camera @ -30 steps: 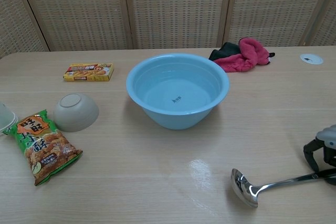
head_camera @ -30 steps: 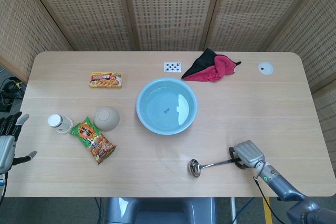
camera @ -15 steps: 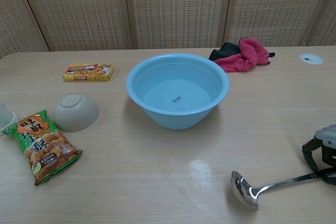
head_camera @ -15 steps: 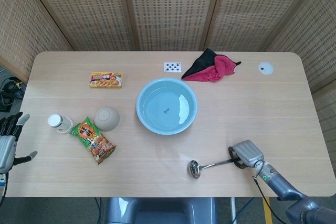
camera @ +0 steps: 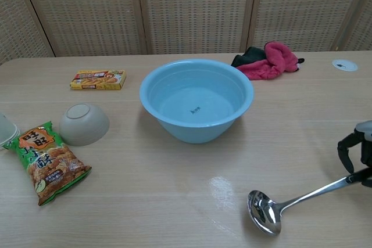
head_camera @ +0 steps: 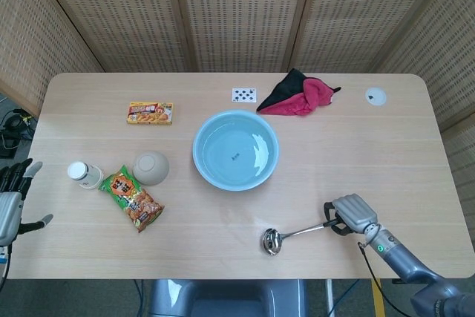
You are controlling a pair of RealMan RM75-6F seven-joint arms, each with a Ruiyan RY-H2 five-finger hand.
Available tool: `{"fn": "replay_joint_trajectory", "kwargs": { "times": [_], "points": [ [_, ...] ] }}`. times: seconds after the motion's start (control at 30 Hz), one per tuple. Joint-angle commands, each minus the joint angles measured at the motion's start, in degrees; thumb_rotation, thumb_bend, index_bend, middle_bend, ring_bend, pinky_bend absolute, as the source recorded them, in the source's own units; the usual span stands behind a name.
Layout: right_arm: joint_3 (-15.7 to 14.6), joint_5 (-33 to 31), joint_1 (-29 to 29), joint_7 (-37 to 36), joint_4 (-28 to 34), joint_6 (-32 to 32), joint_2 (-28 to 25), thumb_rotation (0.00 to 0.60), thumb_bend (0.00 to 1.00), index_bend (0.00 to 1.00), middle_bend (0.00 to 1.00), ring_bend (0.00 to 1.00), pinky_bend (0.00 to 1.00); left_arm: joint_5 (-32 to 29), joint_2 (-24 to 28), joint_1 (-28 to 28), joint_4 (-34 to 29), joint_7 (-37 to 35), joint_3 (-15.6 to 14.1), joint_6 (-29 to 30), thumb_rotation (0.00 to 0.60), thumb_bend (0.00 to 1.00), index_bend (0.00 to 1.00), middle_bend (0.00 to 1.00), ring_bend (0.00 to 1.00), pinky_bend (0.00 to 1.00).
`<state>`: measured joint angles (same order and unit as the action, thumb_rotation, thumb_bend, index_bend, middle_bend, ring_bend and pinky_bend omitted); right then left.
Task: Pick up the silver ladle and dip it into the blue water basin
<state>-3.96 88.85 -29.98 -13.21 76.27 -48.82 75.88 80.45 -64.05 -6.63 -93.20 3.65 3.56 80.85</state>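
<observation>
The silver ladle (head_camera: pixel 293 233) lies near the table's front right, its bowl (camera: pixel 264 212) low over the wood and its handle slanting up to the right. My right hand (head_camera: pixel 353 213) grips the far end of the handle, seen at the right edge in the chest view (camera: pixel 358 155). The blue water basin (head_camera: pixel 236 149) stands at the table's middle with water in it, well behind and left of the ladle. Off the table's left edge my left hand (head_camera: pixel 11 202) hangs with fingers apart, holding nothing.
A snack bag (head_camera: pixel 132 198), an upturned grey bowl (head_camera: pixel 151 168) and a white cup (head_camera: pixel 83 174) lie at the left. Further back are a yellow box (head_camera: pixel 150 113), a playing card (head_camera: pixel 244 95) and a red and black cloth (head_camera: pixel 299 95).
My right hand has raised the handle end and shifted slightly right. The ladle now tilts more steeply and its bowl has slid a little left and toward the front.
</observation>
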Motion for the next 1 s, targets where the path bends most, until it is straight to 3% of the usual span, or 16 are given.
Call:
{"fn": "replay_joint_trajectory", "kwargs": {
  "times": [0.03, 0.43, 0.7, 0.87, 1.0],
  "points": [
    [1.09, -1.92, -0.95, -0.38, 4.49, 1.07, -3.69, 0.600, 0.91, 0.77, 1.00, 1.00, 1.00, 0.04, 0.08, 0.03, -0.07, -0.17, -0.02, 0.04, 0.600, 0.00, 0.00, 0.00, 0.00, 0.00],
    [3.30, -4.50, -2.32, -1.38, 13.83, 1.63, -11.52, 0.600, 0.91, 0.77, 1.00, 1.00, 1.00, 0.00, 0.37, 0.01, -0.46, -0.42, -0.10, -0.09, 0.600, 0.00, 0.00, 0.00, 0.00, 0.00],
    [7.84, -7.50, -5.26, 0.68, 21.75, 1.95, -18.55, 0.600, 0.93, 0.78, 1.00, 1.00, 1.00, -0.29, 0.54, -0.12, -0.49, -0.70, 0.04, -0.33, 0.600, 0.00, 0.00, 0.00, 0.00, 0.00],
    [11.66, -13.69, -9.25, 4.50, 25.69, 5.80, -22.17, 0.600, 0.93, 0.78, 1.00, 1.00, 1.00, -0.58, 0.57, -0.23, -0.36, -0.81, 0.10, -0.63, 0.600, 0.00, 0.00, 0.00, 0.00, 0.00],
    [14.37, -23.06, -14.16, 10.56, 25.32, 9.87, -22.15, 0.600, 0.93, 0.78, 1.00, 1.00, 1.00, -0.70, 0.56, -0.33, -0.30, -0.82, 0.13, -0.81, 0.600, 0.00, 0.00, 0.00, 0.00, 0.00]
  ]
}}
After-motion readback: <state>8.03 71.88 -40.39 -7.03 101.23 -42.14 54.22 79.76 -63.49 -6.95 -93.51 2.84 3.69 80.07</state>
